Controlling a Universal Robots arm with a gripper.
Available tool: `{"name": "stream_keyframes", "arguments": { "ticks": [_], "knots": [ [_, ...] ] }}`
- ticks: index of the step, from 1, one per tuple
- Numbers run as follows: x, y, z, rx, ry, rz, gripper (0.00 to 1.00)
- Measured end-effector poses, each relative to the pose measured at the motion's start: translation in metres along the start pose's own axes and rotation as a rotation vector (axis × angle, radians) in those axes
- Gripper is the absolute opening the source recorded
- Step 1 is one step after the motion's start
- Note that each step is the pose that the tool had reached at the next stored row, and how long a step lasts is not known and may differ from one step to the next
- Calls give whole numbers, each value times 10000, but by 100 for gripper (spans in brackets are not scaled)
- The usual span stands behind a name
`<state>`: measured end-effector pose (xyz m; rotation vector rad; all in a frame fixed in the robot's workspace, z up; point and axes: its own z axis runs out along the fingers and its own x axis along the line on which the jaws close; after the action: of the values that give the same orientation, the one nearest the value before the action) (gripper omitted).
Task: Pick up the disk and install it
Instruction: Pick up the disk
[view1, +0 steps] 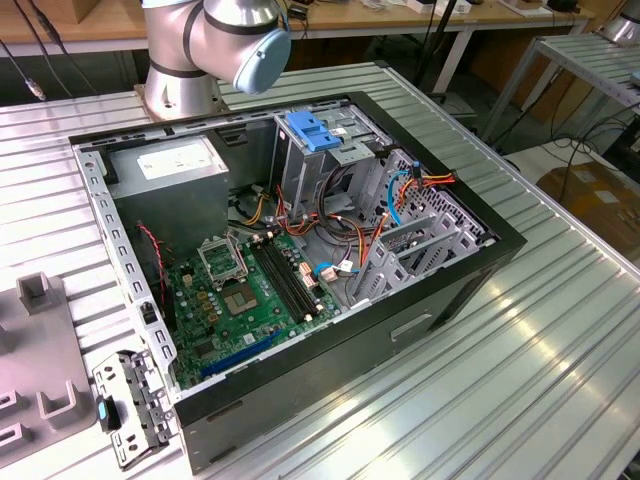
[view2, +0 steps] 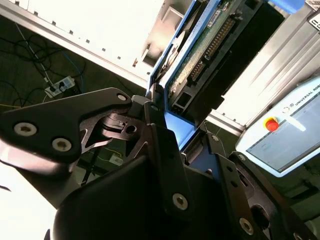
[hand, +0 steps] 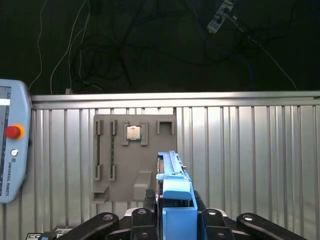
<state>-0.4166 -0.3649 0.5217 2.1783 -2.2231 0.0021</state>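
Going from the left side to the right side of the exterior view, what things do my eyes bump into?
Grey plastic holder tray → small silver metal bracket → green circuit board → silver perforated metal cage with orange and blue cables → brown box on the floor.

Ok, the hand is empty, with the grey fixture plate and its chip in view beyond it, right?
Not empty: the first wrist view shows the hand shut on the disk, held edge-on. The grey fixture plate and its chip do lie beyond it.
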Motion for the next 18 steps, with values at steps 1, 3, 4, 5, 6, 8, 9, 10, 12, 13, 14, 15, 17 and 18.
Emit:
{"name": "stream_keyframes", "arguments": {
  "ticks": [1,3,4,5,6,8,9,10,12,13,14,15,17,18],
  "knots": [
    [0,-15,-1,0,0,0,37],
    [-1,-41,-1,-1,0,0,37],
    [-1,-47,-1,-1,0,0,37],
    [-1,-55,-1,0,0,0,37],
    [-1,-74,-2,-1,1,0,37],
    [-2,-99,-2,0,0,1,37],
    [-2,-111,-2,0,0,0,37],
    [-2,-121,-2,0,0,-1,37],
    [-3,-147,-3,-1,1,0,37],
    [-3,-153,-3,0,0,0,37],
    [-3,-161,-4,-1,0,0,37],
    [-3,-168,-4,-1,0,0,37],
    [-4,-183,-4,-1,0,0,37],
    [-4,-189,-4,0,0,-1,37]
  ]
}}
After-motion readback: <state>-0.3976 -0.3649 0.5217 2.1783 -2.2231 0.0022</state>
